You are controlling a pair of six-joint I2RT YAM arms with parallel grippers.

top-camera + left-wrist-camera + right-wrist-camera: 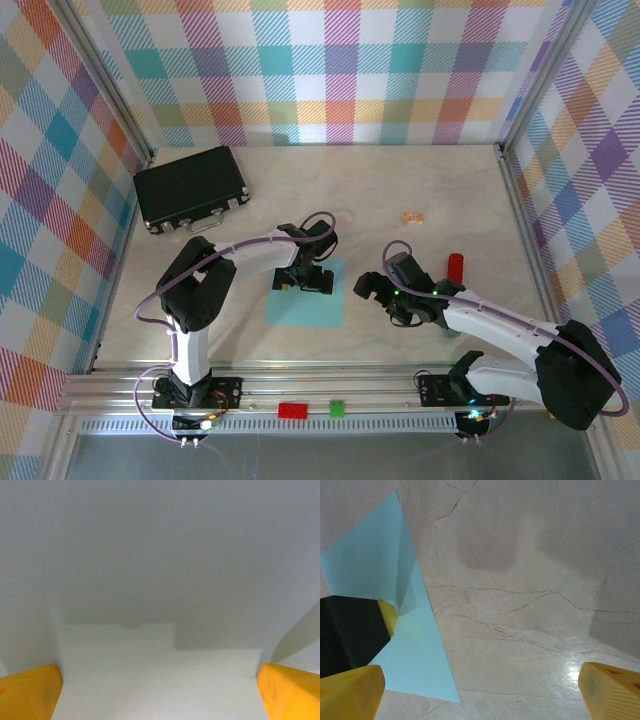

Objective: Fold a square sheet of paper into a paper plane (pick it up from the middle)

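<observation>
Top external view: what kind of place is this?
Probably a lab robot test cell: plaid-printed panel walls enclosing a marble-look tabletop, with the left arm and right arm bolted to an aluminium rail at its near edge.

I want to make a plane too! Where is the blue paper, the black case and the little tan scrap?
square sheet of paper [312, 305], top view, on its bare lower half.
black case [190, 187], top view, middle of its lid.
tan scrap [411, 215], top view, its middle.
</observation>
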